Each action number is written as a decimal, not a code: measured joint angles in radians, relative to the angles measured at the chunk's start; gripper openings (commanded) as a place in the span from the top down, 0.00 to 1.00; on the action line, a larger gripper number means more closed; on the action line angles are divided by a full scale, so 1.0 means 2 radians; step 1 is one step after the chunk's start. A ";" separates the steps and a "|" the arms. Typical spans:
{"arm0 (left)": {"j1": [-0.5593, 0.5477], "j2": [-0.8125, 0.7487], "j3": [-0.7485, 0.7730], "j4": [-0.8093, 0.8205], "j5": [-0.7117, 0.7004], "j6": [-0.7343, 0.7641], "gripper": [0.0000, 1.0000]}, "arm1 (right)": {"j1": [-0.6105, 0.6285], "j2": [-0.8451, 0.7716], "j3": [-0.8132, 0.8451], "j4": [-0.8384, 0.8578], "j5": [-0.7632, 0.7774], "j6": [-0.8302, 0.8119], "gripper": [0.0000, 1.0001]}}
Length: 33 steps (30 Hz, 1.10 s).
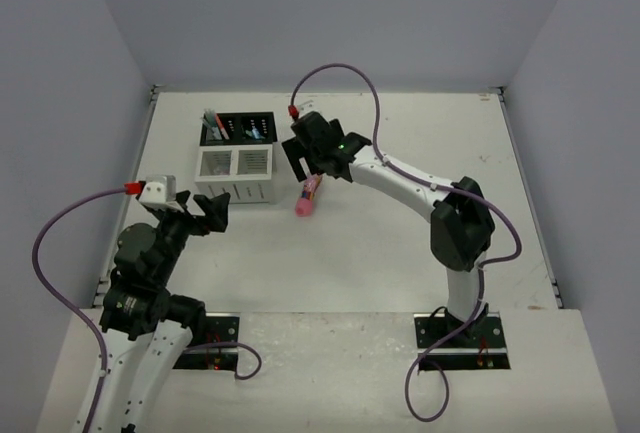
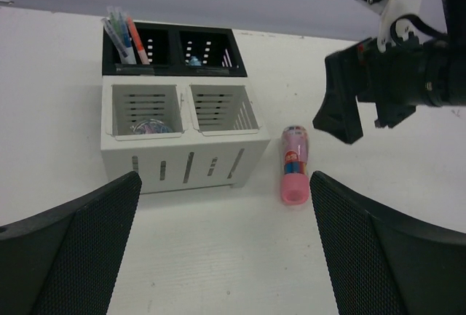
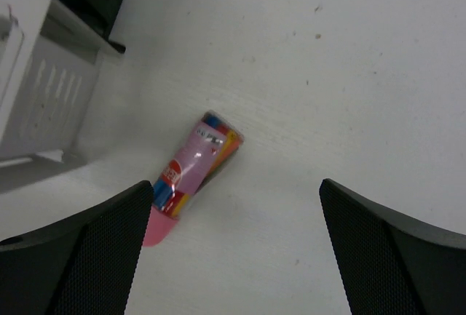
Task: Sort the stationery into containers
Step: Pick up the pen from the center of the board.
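A pink patterned tube (image 1: 308, 198) lies flat on the table just right of the containers, its pink cap (image 2: 294, 191) pointing toward the near edge. The containers are a black slotted rack (image 1: 238, 128) joined to a white slatted box (image 1: 235, 175). Thin pens (image 2: 125, 35) stand in the rack's left slot. A small round roll (image 2: 149, 126) sits in the white box's left compartment. My right gripper (image 1: 300, 158) hovers open above the tube (image 3: 193, 166), which lies by its left finger. My left gripper (image 1: 205, 211) is open and empty, near the box's front.
White table top with raised edges, grey walls around it. The right arm (image 2: 408, 82) with its purple cable reaches across the middle from the right. A small bluish item (image 2: 194, 60) sits in the rack's right slot. The white box's right compartment (image 2: 222, 108) shows nothing inside.
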<state>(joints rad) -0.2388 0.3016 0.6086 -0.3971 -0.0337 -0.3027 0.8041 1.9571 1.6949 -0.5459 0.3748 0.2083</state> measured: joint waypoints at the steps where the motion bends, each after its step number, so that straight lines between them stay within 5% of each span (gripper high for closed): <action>1: -0.002 0.000 0.000 0.000 0.001 0.000 0.00 | -0.007 0.004 0.015 -0.009 0.001 0.018 0.01; 14: -0.003 0.011 0.000 0.000 0.002 0.000 0.00 | -0.052 0.107 0.092 -0.068 -0.041 0.285 0.13; 17: -0.003 0.015 0.000 0.001 0.003 0.000 0.00 | -0.051 0.136 0.091 -0.078 -0.051 0.319 0.17; 20: -0.003 0.018 0.000 0.001 0.004 0.000 0.00 | -0.049 0.152 0.089 -0.083 -0.052 0.345 0.31; 24: -0.003 0.019 0.000 0.002 0.004 0.000 0.00 | -0.044 0.156 0.081 -0.085 -0.051 0.368 0.33; 27: -0.003 0.018 0.000 0.004 0.005 0.000 0.00 | -0.040 0.156 0.074 -0.089 -0.052 0.375 0.45; 33: -0.003 0.015 0.000 0.006 0.005 0.000 0.00 | -0.038 0.171 0.101 -0.121 -0.053 0.382 0.41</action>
<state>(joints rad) -0.2451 0.3315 0.6086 -0.3856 -0.0236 -0.3023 0.7282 2.2982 1.8975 -0.7888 0.2688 0.9722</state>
